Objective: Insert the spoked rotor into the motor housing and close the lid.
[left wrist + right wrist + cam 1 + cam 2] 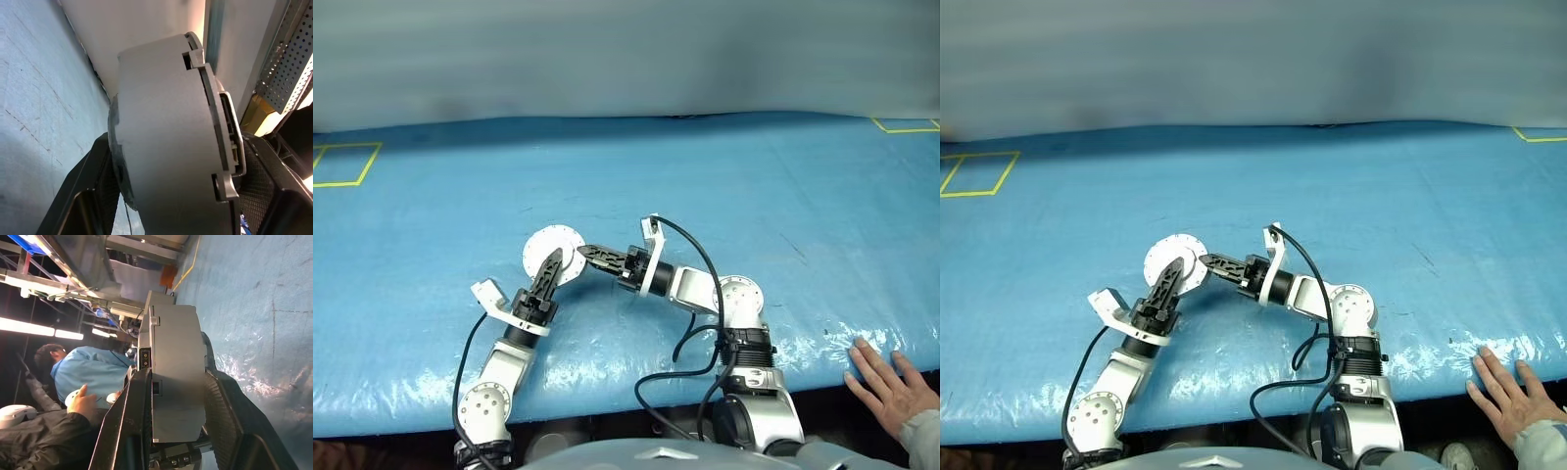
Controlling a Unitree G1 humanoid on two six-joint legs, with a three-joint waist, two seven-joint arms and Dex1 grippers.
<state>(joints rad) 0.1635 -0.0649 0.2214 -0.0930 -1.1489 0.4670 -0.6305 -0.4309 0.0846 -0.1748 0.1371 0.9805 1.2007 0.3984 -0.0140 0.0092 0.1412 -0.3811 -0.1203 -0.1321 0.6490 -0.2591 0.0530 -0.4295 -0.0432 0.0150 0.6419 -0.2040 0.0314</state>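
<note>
The motor housing (551,249) is a round pale grey drum held a little above the blue sheet, its flat round face turned up toward the head camera. My left gripper (554,260) reaches onto it from below-left, and in the left wrist view its fingers (259,171) sit against both sides of the housing (166,132). My right gripper (583,253) comes in from the right and is opening at the housing's rim. The lid (222,142) lies flat against the housing rim. The spoked rotor is hidden.
A blue sheet (724,186) covers the table. A person's hand (893,387) rests on its front edge at the right. Yellow tape squares mark the far left (342,164) and far right (906,125). A seated person in blue (90,374) is in the background.
</note>
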